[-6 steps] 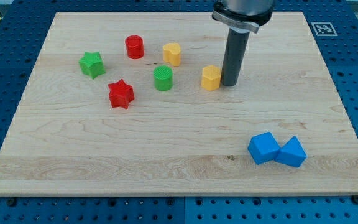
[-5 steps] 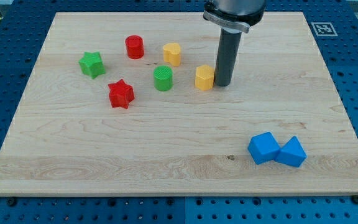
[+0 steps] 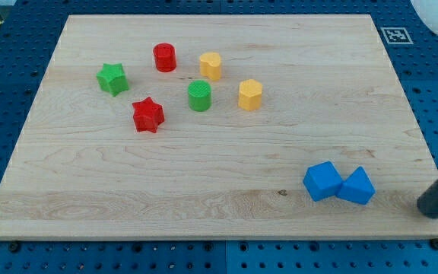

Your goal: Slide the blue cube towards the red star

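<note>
Camera view: blue cube near the board's bottom right, touching a blue wedge-like block, red star well apart at upper left, the rod's tip right of both blue blocks, fingerless, gripping nothing.

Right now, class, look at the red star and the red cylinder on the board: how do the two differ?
The red star has a pointed outline; the red cylinder is round. The star lies lower in the view and a little left of the cylinder, which is nearer the view's top. The star sits beside the green cylinder; the red cylinder sits beside a yellow block. Both are red and similar in size.
</note>
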You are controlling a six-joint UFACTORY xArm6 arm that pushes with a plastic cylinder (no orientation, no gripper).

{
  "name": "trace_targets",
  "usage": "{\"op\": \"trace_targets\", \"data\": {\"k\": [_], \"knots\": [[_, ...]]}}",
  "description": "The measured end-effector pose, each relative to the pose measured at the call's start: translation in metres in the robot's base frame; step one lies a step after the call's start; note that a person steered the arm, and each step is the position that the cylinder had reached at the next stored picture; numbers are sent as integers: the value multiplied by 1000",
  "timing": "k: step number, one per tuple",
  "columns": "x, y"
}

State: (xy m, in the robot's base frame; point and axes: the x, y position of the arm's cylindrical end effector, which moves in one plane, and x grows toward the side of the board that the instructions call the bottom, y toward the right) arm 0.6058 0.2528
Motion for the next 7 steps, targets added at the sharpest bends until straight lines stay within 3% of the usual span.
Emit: {"op": "trace_targets", "data": {"k": [4,7], "knots": [[6,-103],[-53,-140]]}}
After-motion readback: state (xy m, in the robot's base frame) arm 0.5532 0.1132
